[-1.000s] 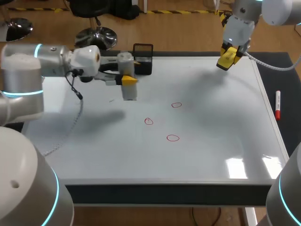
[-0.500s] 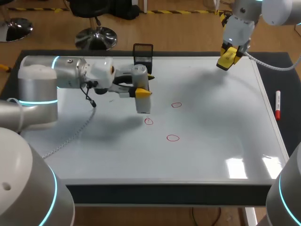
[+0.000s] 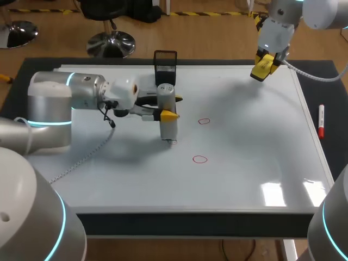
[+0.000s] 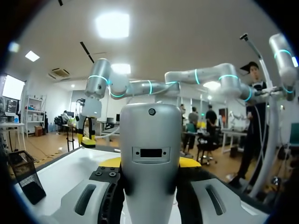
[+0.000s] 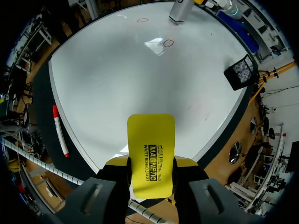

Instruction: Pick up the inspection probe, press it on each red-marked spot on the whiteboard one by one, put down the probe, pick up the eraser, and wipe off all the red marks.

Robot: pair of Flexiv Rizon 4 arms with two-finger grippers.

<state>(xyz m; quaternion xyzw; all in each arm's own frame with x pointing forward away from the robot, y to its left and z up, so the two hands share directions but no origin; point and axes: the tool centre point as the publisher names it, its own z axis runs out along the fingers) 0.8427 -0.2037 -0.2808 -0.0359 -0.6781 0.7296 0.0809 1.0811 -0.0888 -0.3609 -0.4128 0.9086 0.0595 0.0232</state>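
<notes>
My left gripper (image 3: 171,107) is shut on the upright silver inspection probe (image 3: 167,118), whose tip is just above the whiteboard (image 3: 244,152) where the leftmost red mark lies, partly hiding it. Two red marks (image 3: 204,121) (image 3: 200,159) show to its right. In the left wrist view the probe (image 4: 150,154) fills the space between the fingers of the left gripper (image 4: 150,164). My right gripper (image 3: 262,68) hangs over the board's far right corner, shut on the yellow eraser (image 3: 261,65). The right wrist view shows the eraser (image 5: 150,154) between its fingers, with the probe (image 5: 179,10) far ahead.
A black mesh pen holder (image 3: 165,62) stands at the board's far edge, just behind the left gripper. A red marker (image 3: 321,120) lies on the dark mat to the right of the board. The board's near edge is bare.
My left arm carried the probe rightward and nearer, then down nearly to the leftmost red mark, which still partly shows. The right arm with the eraser has not moved.
</notes>
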